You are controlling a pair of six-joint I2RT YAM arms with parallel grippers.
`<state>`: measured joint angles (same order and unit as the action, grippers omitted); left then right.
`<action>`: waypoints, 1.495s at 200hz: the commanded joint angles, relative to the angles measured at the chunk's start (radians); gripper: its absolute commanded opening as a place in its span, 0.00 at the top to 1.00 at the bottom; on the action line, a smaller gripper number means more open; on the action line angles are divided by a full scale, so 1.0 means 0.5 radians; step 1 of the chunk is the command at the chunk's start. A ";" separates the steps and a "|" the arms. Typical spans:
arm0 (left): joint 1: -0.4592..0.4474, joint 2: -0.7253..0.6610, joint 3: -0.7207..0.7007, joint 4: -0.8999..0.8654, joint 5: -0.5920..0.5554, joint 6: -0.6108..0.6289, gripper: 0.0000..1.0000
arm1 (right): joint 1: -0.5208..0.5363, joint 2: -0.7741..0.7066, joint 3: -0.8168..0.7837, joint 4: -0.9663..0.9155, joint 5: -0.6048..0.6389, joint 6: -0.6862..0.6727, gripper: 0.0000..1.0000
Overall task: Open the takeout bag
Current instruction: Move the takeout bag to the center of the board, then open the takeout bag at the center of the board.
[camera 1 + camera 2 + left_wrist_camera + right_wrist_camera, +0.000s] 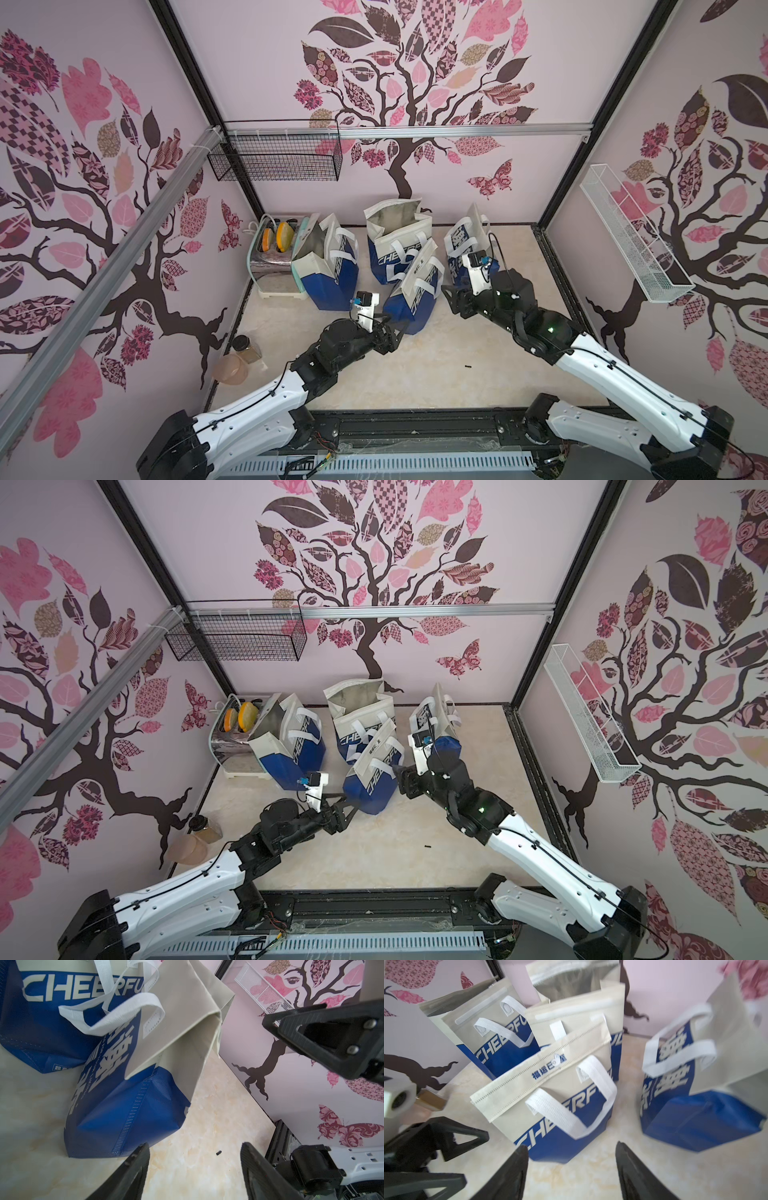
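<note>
Wide marbled surface (457, 374), and four blue-and-beige takeout bags crowd its far half, so both arms reach in from the near edge. The left bag (328, 266) and the back bag (395, 232) gape, silver lining showing. The right bag (465, 237) I can't call either way.

The one that matters, by my read, is the front bag (415, 291), standing nearest the arms and flanked by both of them. In the right wrist view its beige flap (539, 1076) lies folded over the mouth, sealed.

The left gripper (399, 328) hovers well above the table, beside the bag's left side. Its fingers (135, 1172) are spread with nothing between them, likely placed to steady the bag.

The right gripper (451, 297) waits on the opposite side, higher up. Its fingers (512, 1172) are parted and empty too, set up, I'd say, to come in on that flap.

The white loop handle (571, 1109) hangs down the front face below the fold, which leaves the flap's edge free to pinch
</note>
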<state>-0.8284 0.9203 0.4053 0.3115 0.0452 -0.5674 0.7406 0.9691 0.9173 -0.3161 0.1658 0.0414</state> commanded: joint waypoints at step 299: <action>-0.024 0.914 0.057 1.003 -0.121 -0.132 0.61 | 0.706 0.494 -0.186 1.084 0.792 -1.104 0.41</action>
<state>-0.8368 1.3590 0.4015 0.7895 -0.0036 -0.6323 1.0847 1.2034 0.7868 0.1928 0.5507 -0.5091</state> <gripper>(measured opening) 0.406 0.584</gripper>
